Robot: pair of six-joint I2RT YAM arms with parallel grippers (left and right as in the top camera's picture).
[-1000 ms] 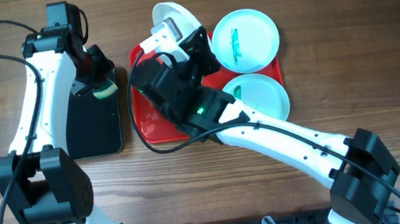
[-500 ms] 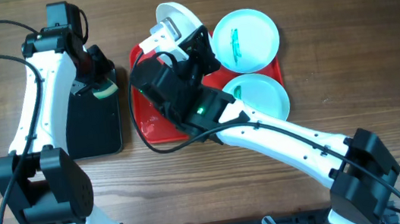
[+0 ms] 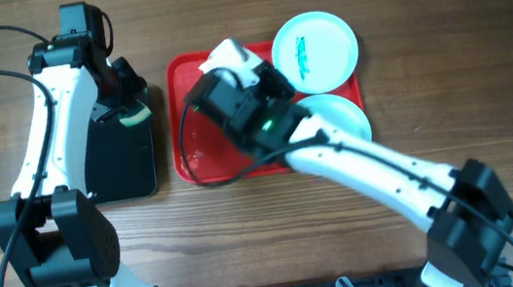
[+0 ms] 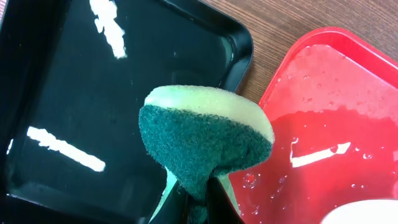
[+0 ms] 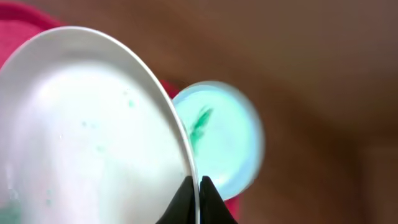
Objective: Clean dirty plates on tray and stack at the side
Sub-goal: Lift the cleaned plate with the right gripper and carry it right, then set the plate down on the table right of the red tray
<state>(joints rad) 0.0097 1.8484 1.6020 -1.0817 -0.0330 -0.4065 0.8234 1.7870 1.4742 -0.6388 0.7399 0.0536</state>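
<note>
Looking down from overhead first: three plates counted, one white and two pale aqua. At top centre the white plate (image 3: 226,52) is tilted up in the right gripper (image 3: 239,67), over the upper part of the red tray (image 3: 190,157). At upper right the first aqua plate (image 3: 316,50) reaches past the tray's corner and carries a green smear. Below it the second aqua plate (image 3: 349,117) lies half hidden under the right arm, so its smear cannot be checked. At upper left one sponge (image 3: 139,117) is pinched in the left gripper (image 3: 127,102), over the black tray (image 3: 122,165). Two trays in all, on a wooden table (image 3: 436,4).

Left wrist view: the left gripper (image 4: 194,202) is clenched on the sponge (image 4: 205,140), green scouring face to the lens, yellow foam behind. It looks soft and squashes under the pinch. On the left is the black tray (image 4: 93,81); on the right the red tray (image 4: 336,124), beaded with water.

Right wrist view: at lower centre the right gripper (image 5: 198,196) is closed on the rim of the white plate (image 5: 93,137), which shows faint green flecks. Behind it, blurred, is probably the first aqua plate (image 5: 217,143), smear visible.

Judgement: the plates look thin, rigid and light, and being wet they are likely slippery. The rim is the natural hold, but a one-edge pinch may let a plate swing
</note>
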